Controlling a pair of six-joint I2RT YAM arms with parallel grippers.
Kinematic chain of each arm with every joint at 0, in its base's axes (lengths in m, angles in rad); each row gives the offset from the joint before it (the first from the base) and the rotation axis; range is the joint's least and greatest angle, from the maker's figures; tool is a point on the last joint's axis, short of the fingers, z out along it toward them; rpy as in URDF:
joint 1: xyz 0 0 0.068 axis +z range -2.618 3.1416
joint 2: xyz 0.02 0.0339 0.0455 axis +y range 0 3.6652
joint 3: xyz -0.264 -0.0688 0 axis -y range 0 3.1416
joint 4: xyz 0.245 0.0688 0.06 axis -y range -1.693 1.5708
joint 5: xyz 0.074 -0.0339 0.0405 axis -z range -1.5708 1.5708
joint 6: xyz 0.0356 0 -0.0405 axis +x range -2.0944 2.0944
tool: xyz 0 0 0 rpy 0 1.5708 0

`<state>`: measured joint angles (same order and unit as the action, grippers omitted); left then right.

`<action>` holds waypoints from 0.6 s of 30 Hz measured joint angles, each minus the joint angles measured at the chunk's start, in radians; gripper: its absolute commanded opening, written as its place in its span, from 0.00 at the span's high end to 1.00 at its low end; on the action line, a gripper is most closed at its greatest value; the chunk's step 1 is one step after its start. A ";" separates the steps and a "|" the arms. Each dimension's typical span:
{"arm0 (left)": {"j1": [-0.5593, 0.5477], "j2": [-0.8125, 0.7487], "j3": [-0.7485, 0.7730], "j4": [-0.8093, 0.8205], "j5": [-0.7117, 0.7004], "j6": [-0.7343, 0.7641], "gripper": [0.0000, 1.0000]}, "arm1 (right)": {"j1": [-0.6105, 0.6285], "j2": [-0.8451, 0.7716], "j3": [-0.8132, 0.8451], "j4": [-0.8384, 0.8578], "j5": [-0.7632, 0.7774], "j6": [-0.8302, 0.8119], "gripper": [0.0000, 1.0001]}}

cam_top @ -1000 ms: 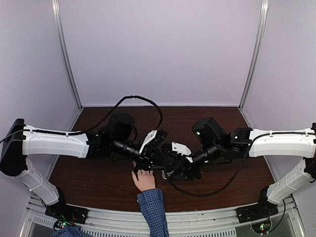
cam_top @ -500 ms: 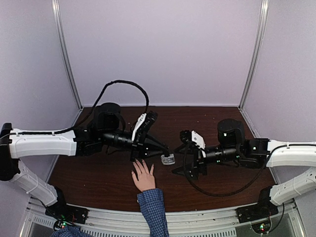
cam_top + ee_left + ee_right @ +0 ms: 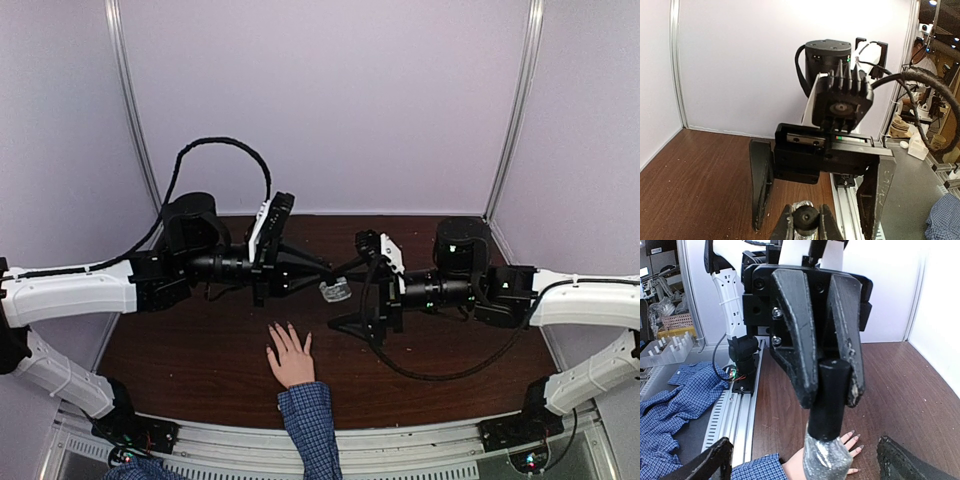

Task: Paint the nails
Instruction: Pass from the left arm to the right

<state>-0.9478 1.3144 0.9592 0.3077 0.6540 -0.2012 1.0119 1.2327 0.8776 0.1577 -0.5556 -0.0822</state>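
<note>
A light-skinned hand [image 3: 291, 362] with a blue checked cuff [image 3: 306, 412] lies flat on the brown table, fingers spread. Its nails [image 3: 856, 439] show in the right wrist view, to the right of the bottle. My left gripper [image 3: 329, 273] is shut on the black cap [image 3: 830, 392] of a small polish bottle [image 3: 336, 291] and holds it in the air beyond the fingertips. The bottle's body [image 3: 827, 460] is wrapped in silvery film. In the left wrist view the left gripper [image 3: 805, 209] pinches the cap [image 3: 805, 218]. My right gripper [image 3: 352, 284] faces the bottle, open wide, one finger to each side, touching nothing.
White booth walls enclose the table on three sides. An aluminium rail [image 3: 732, 415] runs along the near edge, with the arm bases bolted to it. A black cable [image 3: 215, 150] loops above the left arm. More blue checked cloth [image 3: 675, 400] lies beyond the rail.
The right gripper has risen and opened, off the bottle. The left arm has carried the bottle up and away from the hand. The hand's fingers now lie uncovered.
</note>
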 measured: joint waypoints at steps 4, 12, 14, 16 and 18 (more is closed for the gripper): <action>0.000 -0.001 0.000 0.000 -0.002 0.000 1.00 | -0.001 0.024 0.003 0.004 -0.037 0.006 0.02; 0.000 -0.032 -0.028 0.001 -0.029 0.002 1.00 | -0.004 0.061 0.017 0.006 -0.106 0.006 0.27; 0.000 -0.035 -0.037 0.007 -0.034 0.002 1.00 | -0.010 0.061 0.020 0.016 -0.117 0.019 0.32; 0.000 -0.039 -0.050 0.015 -0.039 0.005 1.00 | -0.018 0.061 0.021 0.029 -0.123 0.030 0.37; 0.000 -0.040 -0.060 0.024 -0.045 0.005 1.00 | -0.031 0.062 0.021 0.048 -0.129 0.048 0.44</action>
<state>-0.9478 1.2747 0.8989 0.3317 0.6086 -0.1967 0.9810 1.2945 0.8986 0.2058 -0.6846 -0.0338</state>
